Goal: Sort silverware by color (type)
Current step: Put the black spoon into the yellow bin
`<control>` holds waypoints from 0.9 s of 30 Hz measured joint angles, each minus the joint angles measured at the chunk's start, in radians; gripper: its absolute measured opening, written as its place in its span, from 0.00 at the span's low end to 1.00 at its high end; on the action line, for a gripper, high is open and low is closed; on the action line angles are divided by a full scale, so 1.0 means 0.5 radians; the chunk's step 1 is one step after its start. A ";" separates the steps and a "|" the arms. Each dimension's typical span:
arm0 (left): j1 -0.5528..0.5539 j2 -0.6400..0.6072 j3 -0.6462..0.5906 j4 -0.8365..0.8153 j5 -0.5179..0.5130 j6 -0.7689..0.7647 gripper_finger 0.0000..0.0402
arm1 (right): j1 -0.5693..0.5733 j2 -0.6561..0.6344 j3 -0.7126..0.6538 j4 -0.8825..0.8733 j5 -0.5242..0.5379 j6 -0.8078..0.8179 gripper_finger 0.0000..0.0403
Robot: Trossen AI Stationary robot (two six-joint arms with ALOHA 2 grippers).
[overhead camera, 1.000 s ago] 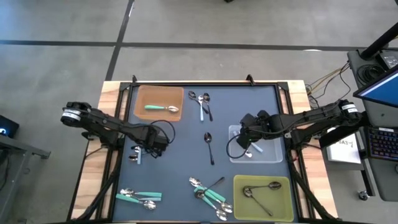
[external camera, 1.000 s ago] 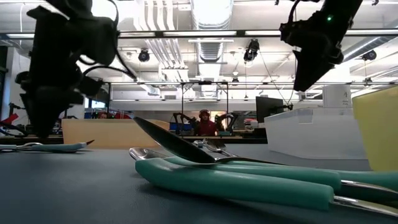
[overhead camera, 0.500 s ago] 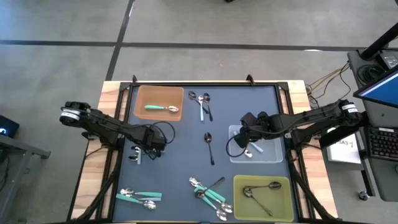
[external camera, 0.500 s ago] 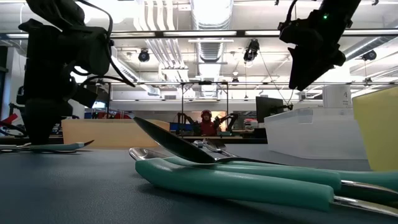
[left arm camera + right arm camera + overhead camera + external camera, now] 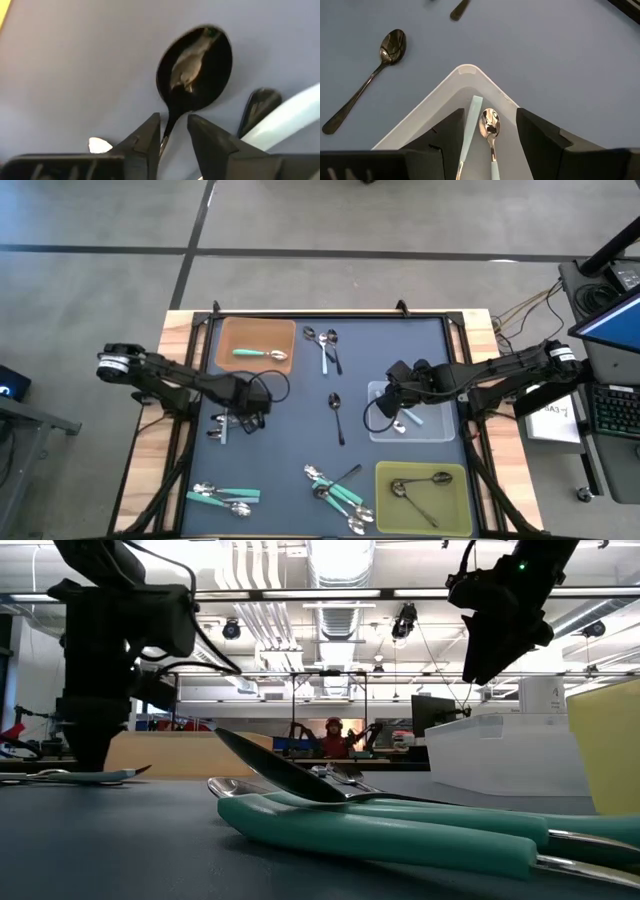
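The left gripper (image 5: 173, 137) is low over the left side of the worktop (image 5: 290, 440), its fingers narrowing around the handle of a dark spoon (image 5: 195, 75) but not yet clamped. The spoon lies flat, long axis running away from the gripper, bowl at the far end. A light blue handle (image 5: 280, 125) lies just beside it. Next it likely needs to clamp, lift, and travel to the brown tray (image 5: 385, 505). The right gripper (image 5: 490, 145) hangs open over the white tray (image 5: 465, 75), which holds 2 light blue spoons (image 5: 490, 125).

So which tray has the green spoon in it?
The brown tray at the back left; its spoon has a teal-green handle, unlike the clear and yellow-green trays.
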 joint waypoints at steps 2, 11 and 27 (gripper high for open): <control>0.041 -0.001 -0.008 0.026 0.021 -0.046 0.17 | 0.000 0.000 0.000 0.000 0.000 -0.002 0.42; 0.179 -0.001 -0.015 0.095 0.086 -0.182 0.01 | 0.000 0.000 0.000 0.000 0.001 -0.053 0.42; 0.265 0.010 0.254 0.646 -0.429 0.048 0.00 | 0.000 0.000 0.000 0.008 0.003 -0.050 0.42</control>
